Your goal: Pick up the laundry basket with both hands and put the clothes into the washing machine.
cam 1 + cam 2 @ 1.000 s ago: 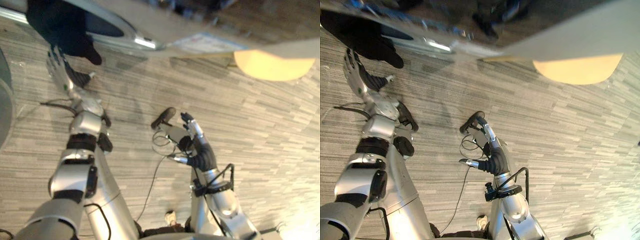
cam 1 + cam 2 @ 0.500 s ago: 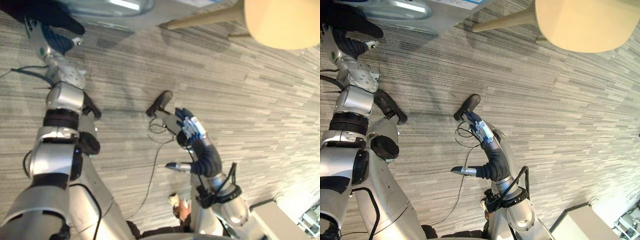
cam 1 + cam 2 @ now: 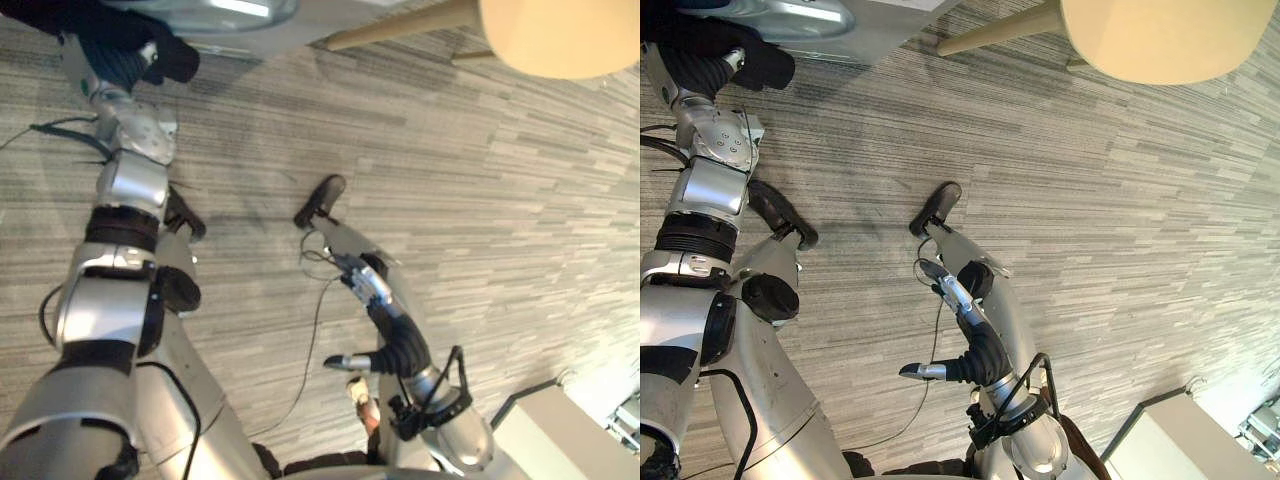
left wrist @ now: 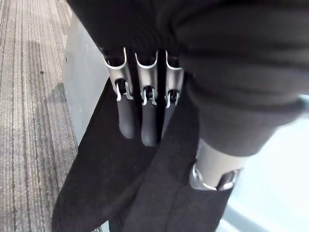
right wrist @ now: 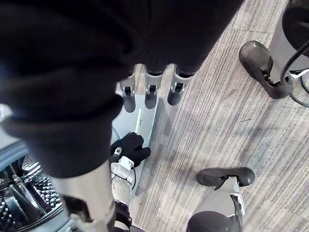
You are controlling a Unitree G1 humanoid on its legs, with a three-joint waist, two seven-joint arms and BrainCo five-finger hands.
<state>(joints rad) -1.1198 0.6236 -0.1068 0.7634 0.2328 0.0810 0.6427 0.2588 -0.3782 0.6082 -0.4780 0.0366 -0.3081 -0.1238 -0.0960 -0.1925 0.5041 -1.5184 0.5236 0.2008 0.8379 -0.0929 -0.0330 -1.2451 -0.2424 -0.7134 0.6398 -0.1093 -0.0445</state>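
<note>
1. Washing machine (image 3: pixel 800 18): the head views' upper edge is cutting it off.
2. Left hand (image 3: pixel 695 72): dark garment (image 4: pixel 120 193) is covering it in part, hiding its grip.
3. Yellow round top (image 3: pixel 1160 40): the upper edge is cropping it.

Head stereo pair looks down on carpet (image 3: pixel 1120 200); wrist cameras very close along left hand (image 4: pixel 145 84), right hand (image 5: pixel 150 92); carpet shared

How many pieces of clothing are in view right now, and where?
1. A black garment hangs at the left hand, against the front of the washing machine. More may lie hidden inside the drum; the right hand holds none.
</note>
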